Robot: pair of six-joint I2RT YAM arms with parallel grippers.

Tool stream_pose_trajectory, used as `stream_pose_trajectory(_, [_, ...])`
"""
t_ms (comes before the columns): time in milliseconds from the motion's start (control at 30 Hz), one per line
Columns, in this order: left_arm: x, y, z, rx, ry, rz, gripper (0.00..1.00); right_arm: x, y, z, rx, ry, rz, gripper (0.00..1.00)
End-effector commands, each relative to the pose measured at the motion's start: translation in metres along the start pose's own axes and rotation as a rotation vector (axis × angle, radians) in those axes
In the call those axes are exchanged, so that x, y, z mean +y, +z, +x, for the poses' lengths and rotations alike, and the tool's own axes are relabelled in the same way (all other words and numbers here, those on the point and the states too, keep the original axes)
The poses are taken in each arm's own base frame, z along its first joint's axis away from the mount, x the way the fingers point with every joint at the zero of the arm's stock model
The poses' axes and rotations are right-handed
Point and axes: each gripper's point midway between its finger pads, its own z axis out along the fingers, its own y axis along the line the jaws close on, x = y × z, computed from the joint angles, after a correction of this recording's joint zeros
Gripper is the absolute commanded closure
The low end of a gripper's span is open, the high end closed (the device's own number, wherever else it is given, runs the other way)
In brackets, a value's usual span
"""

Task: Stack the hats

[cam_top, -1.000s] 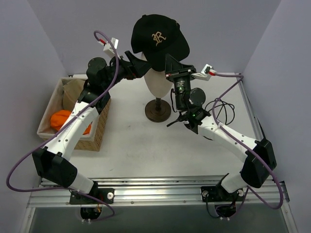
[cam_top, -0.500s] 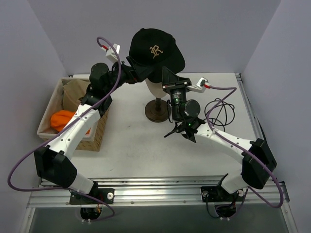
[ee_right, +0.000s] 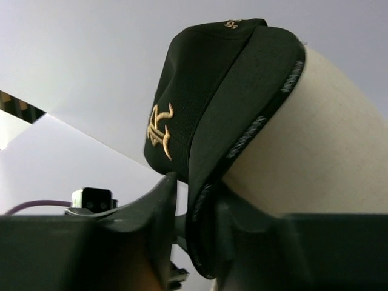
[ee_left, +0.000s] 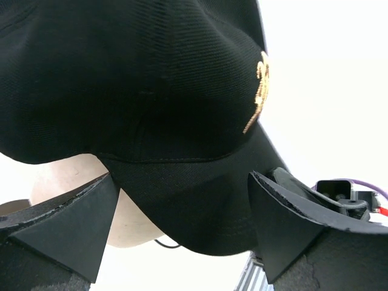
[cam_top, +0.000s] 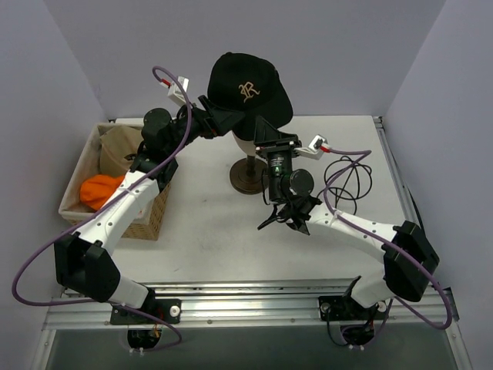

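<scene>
Wrist-view detail: black cap rim in grip of narrow right hand; left hand wide.

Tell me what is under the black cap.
Under the black cap is the cream head form, standing on a dark stand. The form's lower side shows. Its crown is covered by the cap and cannot be seen.

- black fabric cap: plain black, gold embroidered monogram; pale lettering on inner seam tape
- cream egg-shaped head form: unpatterned cream
- round dark-brown stand
- bright orange soft hat: plain
- tan soft cap
- straw-brown woven basket
</scene>
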Motion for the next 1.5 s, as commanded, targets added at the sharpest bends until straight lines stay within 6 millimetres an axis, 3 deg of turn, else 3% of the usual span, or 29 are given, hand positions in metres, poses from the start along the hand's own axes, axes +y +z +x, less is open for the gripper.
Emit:
stream_pose_trajectory(0, [-0.047,-0.007,-0.026,-0.070,0.041,0.155,0.06,0.036,-0.006,-0.048,-0.134,0.143,-0.078,0.72])
stream_pose_trajectory(100, [-0.045,-0.004,-0.025,-0.067,0.035,0.157,0.06,0.036,-0.009,-0.049,-0.121,0.134,-0.086,0.61])
stream_pose_trajectory(400, [-0.044,-0.004,-0.026,-0.073,0.045,0.149,0.06,0.035,-0.017,-0.050,-0.056,0.004,-0.075,0.41])
stream_pose_trajectory(600, [-0.035,-0.002,-0.027,-0.080,0.052,0.112,0.07,0.032,-0.018,-0.042,0.006,-0.058,-0.050,0.38])
stream_pose_trajectory(800, [-0.032,-0.001,-0.026,-0.077,0.054,0.105,0.07,0.015,-0.022,-0.031,0.057,-0.113,0.001,0.36])
stream_pose_trajectory(967, [-0.030,-0.002,-0.023,-0.077,0.052,0.111,0.07,0.012,-0.019,-0.028,0.047,-0.096,-0.025,0.60])
stream_pose_trajectory(1133, [-0.033,-0.005,-0.022,-0.065,0.056,0.123,0.08,0.019,-0.015,-0.013,0.086,-0.100,-0.056,0.60])
stream_pose_trajectory(1267, [-0.031,-0.012,-0.017,-0.067,0.055,0.123,0.09,0.013,-0.014,-0.008,0.093,-0.099,-0.049,0.78])
stream_pose_trajectory(1433, [-0.016,-0.015,-0.001,-0.036,0.039,0.085,0.09,0.013,-0.016,-0.009,0.072,-0.068,-0.060,0.91])
stream_pose_trajectory(1467, [-0.016,-0.015,0.000,-0.034,0.038,0.089,0.09,0.014,-0.016,-0.010,0.070,-0.066,-0.061,0.99])
